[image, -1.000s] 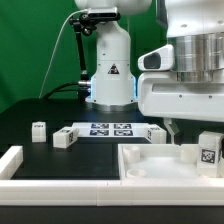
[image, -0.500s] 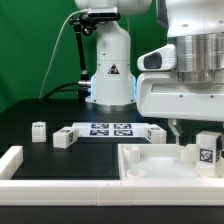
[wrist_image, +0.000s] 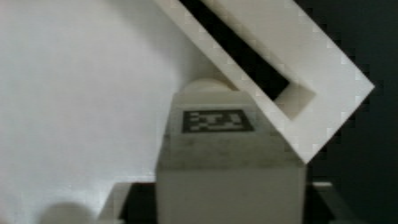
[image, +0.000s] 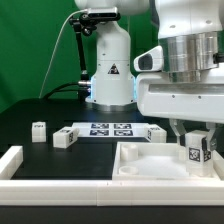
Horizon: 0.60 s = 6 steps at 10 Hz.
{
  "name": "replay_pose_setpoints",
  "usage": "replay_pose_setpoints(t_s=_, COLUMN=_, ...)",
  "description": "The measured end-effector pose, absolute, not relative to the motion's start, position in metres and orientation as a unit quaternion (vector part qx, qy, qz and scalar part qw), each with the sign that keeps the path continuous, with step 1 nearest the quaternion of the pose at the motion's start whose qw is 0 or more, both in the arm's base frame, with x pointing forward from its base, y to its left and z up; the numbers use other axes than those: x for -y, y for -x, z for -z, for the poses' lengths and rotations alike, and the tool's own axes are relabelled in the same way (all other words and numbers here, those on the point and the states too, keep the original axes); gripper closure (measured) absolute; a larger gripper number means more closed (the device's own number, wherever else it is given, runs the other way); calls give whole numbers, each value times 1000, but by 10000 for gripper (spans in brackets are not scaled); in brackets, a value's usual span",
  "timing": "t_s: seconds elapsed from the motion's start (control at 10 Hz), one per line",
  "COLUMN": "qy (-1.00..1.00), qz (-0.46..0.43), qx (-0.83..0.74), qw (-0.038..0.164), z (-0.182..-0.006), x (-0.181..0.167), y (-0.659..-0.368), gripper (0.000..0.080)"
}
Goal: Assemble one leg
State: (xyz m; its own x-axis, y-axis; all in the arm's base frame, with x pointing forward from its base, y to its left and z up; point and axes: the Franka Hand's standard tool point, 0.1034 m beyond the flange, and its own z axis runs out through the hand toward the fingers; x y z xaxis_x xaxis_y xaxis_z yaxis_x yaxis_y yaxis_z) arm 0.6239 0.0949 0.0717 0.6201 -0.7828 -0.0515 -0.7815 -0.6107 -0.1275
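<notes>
My gripper (image: 193, 140) is shut on a leg (image: 197, 151), a small white post with a black-and-white tag on its face. It holds the leg upright over the large white tray-like part (image: 140, 160) at the exterior view's right. In the wrist view the leg (wrist_image: 222, 150) fills the middle between the dark fingers (wrist_image: 135, 200), tag facing the camera, above the tray part's flat white surface (wrist_image: 71, 90) and next to its slotted corner (wrist_image: 267, 60). Whether the leg touches the tray part I cannot tell.
Two more legs (image: 38, 131) (image: 64, 137) lie on the black table at the left, and another (image: 155, 133) beside the marker board (image: 110, 129). A long white rail (image: 12, 160) runs along the front left. The robot base (image: 110, 70) stands behind.
The gripper has moved toward the exterior view's left with the leg in it, and the tray-like part has shifted left along with it.
</notes>
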Motion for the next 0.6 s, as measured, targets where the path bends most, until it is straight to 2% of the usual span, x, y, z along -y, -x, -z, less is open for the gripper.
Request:
replay_pose_setpoints(t_s=0.3, qy=796, qz=-4, qx=-600, qw=85, z=-71, x=-93, y=-619, gripper=508)
replay_pose_setpoints(t_s=0.6, qy=666, qz=-16, qx=-741, qw=85, z=-71, x=-96, y=-619, gripper=507)
